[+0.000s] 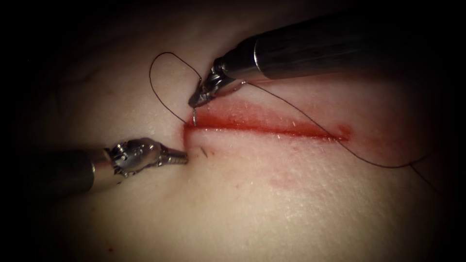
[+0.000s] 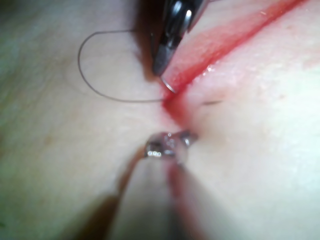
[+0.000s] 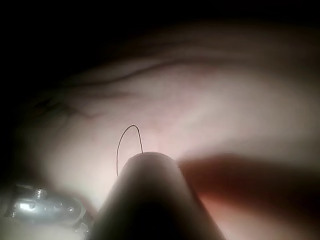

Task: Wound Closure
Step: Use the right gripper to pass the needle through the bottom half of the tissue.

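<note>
Your left tool (image 1: 177,156) lies nearest, at lower left of the endoscope frame, fingers closed on nothing, tips just beside the left end of the cut (image 1: 264,127). Your right tool (image 1: 196,99) enters from upper right, fingers clamped on the needle (image 1: 194,116) near its upper end; the needle runs down into the tissue at the cut's left end, and you cannot tell whether its tip has come out of the skin. Thread (image 1: 160,97) loops at upper left and trails right across the cut. To do this well, judge the needle's curve and keep the thread slack.
</note>
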You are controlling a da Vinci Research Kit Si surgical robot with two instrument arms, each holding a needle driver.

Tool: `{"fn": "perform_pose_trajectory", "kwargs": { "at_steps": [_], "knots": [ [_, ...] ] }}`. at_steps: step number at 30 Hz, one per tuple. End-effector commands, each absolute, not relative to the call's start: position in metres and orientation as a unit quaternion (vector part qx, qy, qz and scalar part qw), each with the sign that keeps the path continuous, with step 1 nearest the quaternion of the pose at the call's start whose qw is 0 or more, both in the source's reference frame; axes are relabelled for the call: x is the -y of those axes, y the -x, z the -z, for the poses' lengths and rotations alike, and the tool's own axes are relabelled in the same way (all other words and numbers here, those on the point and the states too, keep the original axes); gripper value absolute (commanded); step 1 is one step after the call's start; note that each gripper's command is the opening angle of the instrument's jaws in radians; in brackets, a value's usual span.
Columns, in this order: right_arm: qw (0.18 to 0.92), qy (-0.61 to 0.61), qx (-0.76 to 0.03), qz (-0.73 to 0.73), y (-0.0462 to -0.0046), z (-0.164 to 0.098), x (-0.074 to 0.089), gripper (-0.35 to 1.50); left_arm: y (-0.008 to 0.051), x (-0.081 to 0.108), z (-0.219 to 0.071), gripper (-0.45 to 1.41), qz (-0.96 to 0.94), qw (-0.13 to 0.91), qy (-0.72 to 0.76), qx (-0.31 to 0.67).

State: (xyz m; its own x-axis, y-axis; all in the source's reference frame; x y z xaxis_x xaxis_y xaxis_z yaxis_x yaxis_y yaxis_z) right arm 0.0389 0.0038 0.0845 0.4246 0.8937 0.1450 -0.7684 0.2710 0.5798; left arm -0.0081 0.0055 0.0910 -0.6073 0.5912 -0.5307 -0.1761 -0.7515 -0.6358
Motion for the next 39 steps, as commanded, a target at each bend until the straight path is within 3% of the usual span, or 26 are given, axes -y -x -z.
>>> {"fn": "perform_pose_trajectory", "kwargs": {
  "at_steps": [1, 17, 35, 39],
  "knots": [
    [0.790, -0.299, -0.107, -0.524, -0.0397, -0.0851, -0.0031, -0.35, 0.0087, -0.0051, -0.0917, -0.33, -0.854, 0.224, 0.383, 0.273],
    [0.828, -0.329, 0.072, -0.447, -0.0385, -0.0826, -0.0006, -0.35, 0.0086, -0.0051, -0.0917, -0.33, -0.854, 0.223, 0.381, 0.273],
    [0.835, -0.365, 0.075, -0.405, -0.0387, -0.0794, 0.0049, -0.35, 0.0087, -0.0050, -0.0917, -0.33, -0.854, 0.223, 0.382, 0.274],
    [0.825, -0.379, 0.040, -0.416, -0.0385, -0.0793, 0.0041, -0.35, 0.0087, -0.0050, -0.0917, -0.33, -0.854, 0.223, 0.382, 0.274]
  ]
}}
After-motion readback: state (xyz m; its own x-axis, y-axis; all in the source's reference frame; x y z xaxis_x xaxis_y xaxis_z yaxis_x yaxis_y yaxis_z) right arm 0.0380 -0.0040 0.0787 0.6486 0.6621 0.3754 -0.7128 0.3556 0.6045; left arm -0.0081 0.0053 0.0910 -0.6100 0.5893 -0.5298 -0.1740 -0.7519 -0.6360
